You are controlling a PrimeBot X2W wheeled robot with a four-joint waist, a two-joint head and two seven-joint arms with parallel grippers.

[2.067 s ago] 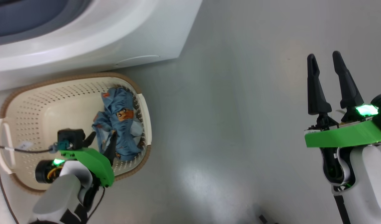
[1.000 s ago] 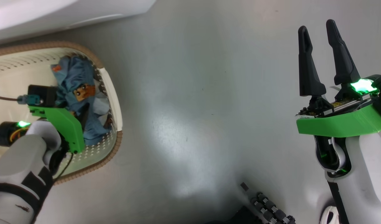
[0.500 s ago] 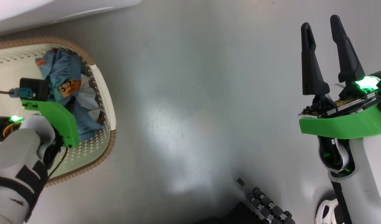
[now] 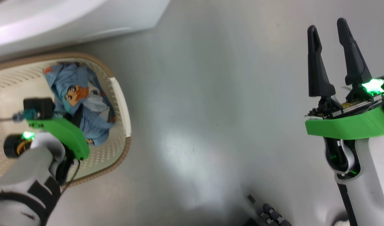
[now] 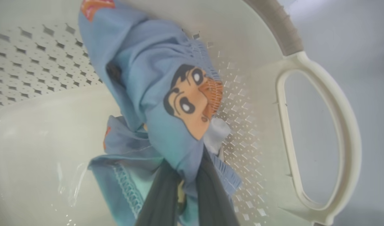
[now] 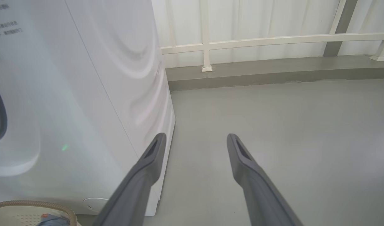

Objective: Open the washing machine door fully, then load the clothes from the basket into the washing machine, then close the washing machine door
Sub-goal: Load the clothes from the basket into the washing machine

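**Step in hand:** taking the clothes (image 5: 154, 94) from the basket (image 4: 121, 94) for loading.

**Location of item:** the clothes lie bunched against the basket's perforated end wall, just beside its handle (image 5: 320, 125). The basket stands on the floor (image 4: 210, 94), close before the washer (image 6: 85, 94).

**Left gripper (image 5: 187, 175):** down inside the basket, fingers drawn narrow with a fold of blue fabric pinched between them. The pinch sits at the lower end of the bundle, and most of the cloth lies beyond the fingertips. Whether both garments are caught cannot be told.

**Right gripper (image 4: 327, 25):** well apart, over bare floor, fingers spread wide and holding nothing.

**Recommendations for the lift:**
- Raise straight up, slowly, so that the fold does not slip from so small a pinch.
- Clear the rim and handle before any sideways travel. The hanging cloth could snag on the perforations or drag the light basket along.
- Check once the bundle hangs free. If a garment stays behind, a second pick is needed.
- Confirm that the door stands fully open before carrying across; its position cannot be judged from these views.

**Risk:** soft, loose fabric will swing and may drop short of the drum.
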